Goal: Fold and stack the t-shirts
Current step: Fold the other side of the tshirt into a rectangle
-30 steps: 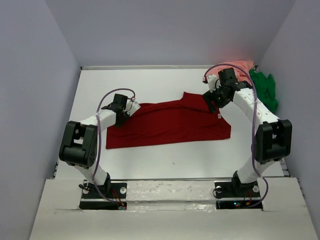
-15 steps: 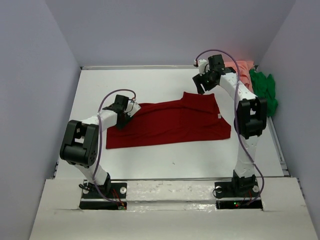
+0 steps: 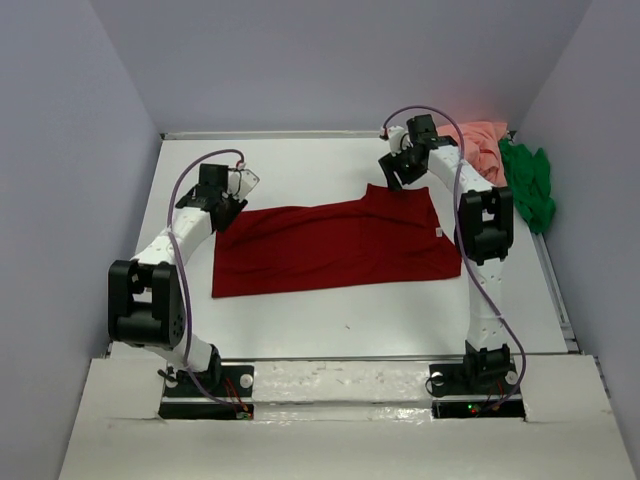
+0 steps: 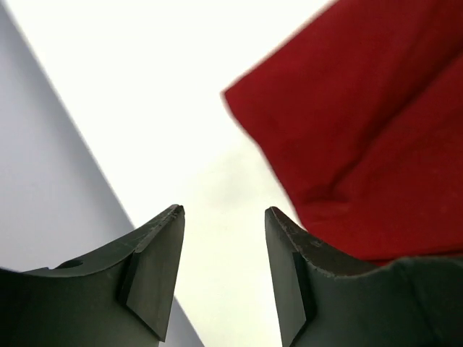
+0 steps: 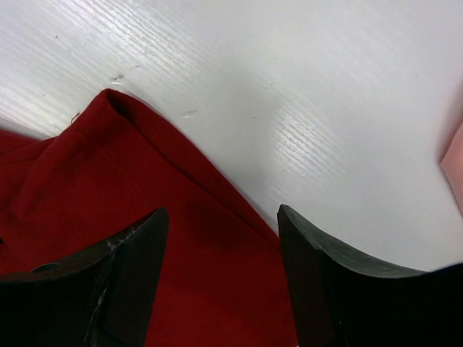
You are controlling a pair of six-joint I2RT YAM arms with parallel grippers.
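The dark red t-shirt (image 3: 335,245) lies flat as a wide folded band in the middle of the table. My left gripper (image 3: 228,200) hovers open just off its far left corner, with bare table between the fingers (image 4: 224,213) and the red cloth (image 4: 376,123) to the right. My right gripper (image 3: 393,172) is open over the shirt's far right corner, and its fingers (image 5: 223,213) straddle the cloth edge (image 5: 145,188) without touching it. The salmon pink t-shirt (image 3: 483,140) and the bright green t-shirt (image 3: 527,180) lie bunched in the back right corner.
Grey walls enclose the white table (image 3: 300,160) on the left, back and right. The left wall (image 4: 43,188) is close beside my left gripper. A sliver of the pink cloth (image 5: 454,163) shows at the right edge of the right wrist view.
My left gripper opened, let go of the red shirt's left corner and drew back toward the far left. My right arm swung left to the shirt's far corner.
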